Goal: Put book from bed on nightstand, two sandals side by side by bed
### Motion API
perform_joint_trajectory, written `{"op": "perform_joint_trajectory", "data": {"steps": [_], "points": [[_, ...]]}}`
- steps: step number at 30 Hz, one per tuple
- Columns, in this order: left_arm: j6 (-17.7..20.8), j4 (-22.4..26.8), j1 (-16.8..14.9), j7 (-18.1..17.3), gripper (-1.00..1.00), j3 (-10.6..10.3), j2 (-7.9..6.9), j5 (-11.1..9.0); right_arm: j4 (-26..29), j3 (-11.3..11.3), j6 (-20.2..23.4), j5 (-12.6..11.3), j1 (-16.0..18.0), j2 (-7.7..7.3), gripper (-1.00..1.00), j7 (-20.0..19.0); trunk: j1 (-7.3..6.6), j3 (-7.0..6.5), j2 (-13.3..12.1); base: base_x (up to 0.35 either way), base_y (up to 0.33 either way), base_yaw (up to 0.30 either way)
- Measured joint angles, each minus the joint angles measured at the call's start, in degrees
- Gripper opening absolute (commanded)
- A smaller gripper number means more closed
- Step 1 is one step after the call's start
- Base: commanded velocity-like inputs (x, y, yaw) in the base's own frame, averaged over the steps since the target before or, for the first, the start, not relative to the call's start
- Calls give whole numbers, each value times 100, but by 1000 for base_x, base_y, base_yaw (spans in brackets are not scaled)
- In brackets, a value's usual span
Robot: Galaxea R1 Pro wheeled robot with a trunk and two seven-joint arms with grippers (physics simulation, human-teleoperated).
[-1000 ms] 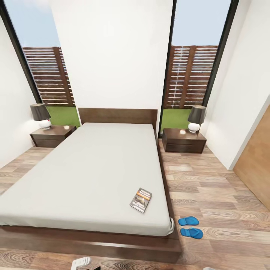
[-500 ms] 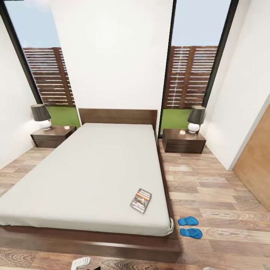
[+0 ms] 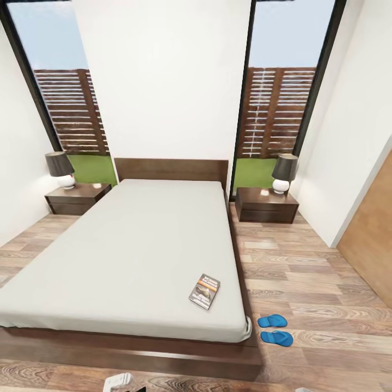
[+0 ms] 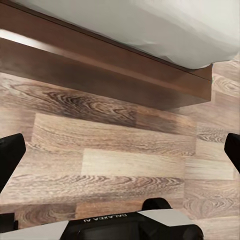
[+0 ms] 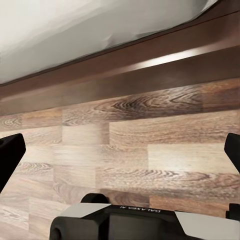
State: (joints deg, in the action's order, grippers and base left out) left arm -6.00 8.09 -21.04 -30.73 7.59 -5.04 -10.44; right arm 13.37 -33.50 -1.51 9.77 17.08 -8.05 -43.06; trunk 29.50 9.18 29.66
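The book point(image 3: 204, 291) lies flat on the grey mattress of the bed point(image 3: 130, 256), near its front right corner. Both blue sandals point(image 3: 272, 320) point(image 3: 276, 338) rest side by side on the floor just right of that corner. One nightstand point(image 3: 76, 197) stands left of the headboard, the other nightstand point(image 3: 267, 204) right of it. My left gripper point(image 4: 120, 155) hangs open over bare floor in front of the bed's wooden frame point(image 4: 100, 65). My right gripper point(image 5: 120, 152) is open too, facing the frame point(image 5: 125, 70) from above the planks. Neither holds anything.
A dark-shaded lamp point(image 3: 59, 169) stands on the left nightstand and a matching lamp point(image 3: 285, 172) on the right one. A wooden door panel point(image 3: 375, 239) lines the right wall. Wood floor runs wide along the bed's right side. A white piece of my left arm point(image 3: 117, 381) shows at the bottom edge.
The whole head view has shifted very slightly, so the camera moved a little. The book, sandals and bed have kept their places.
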Motion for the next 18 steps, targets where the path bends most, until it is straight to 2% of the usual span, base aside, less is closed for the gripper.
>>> {"op": "perform_joint_trajectory", "data": {"steps": [18], "points": [[0,0,0,0,100,0,-1,0,0,1,0,0,0,-2,100,-2,-375,-308,-687,0,0,0]]}}
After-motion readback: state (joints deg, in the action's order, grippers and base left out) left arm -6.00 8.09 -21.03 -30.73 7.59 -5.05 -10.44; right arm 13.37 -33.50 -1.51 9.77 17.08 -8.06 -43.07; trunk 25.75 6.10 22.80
